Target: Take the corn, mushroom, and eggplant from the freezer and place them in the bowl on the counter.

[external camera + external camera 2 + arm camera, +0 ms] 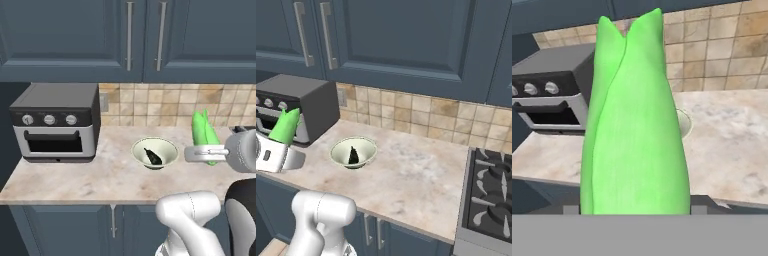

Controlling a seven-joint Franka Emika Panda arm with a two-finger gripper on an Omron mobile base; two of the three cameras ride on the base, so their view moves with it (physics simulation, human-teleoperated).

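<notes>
The claw [212,152] is holding the corn [205,131]. The corn is bright green and long, and its pointy end sticks up. In the hand view the corn [637,130] stands tall right in front, between the two dark finger tips.

From the left base view the corn is up in the air, just to the right of the bowl [165,145]. From the right base view the corn [285,126] is to the left of the bowl [338,150] and in front of the little oven [298,100].

The bowl is round and pale, and it sits on the counter [100,175]. The small dark eggplant [152,156] lies inside the bowl. In the right base view the eggplant [353,156] leans on the inside of the bowl.

The little oven [55,125] is grey and black with three round knobs. It sits on the counter, left of the bowl. There is a stove [491,195] at the right end of the counter. Dark blue cupboards [75,40] hang above.

I cannot see any words or labels to read.
</notes>
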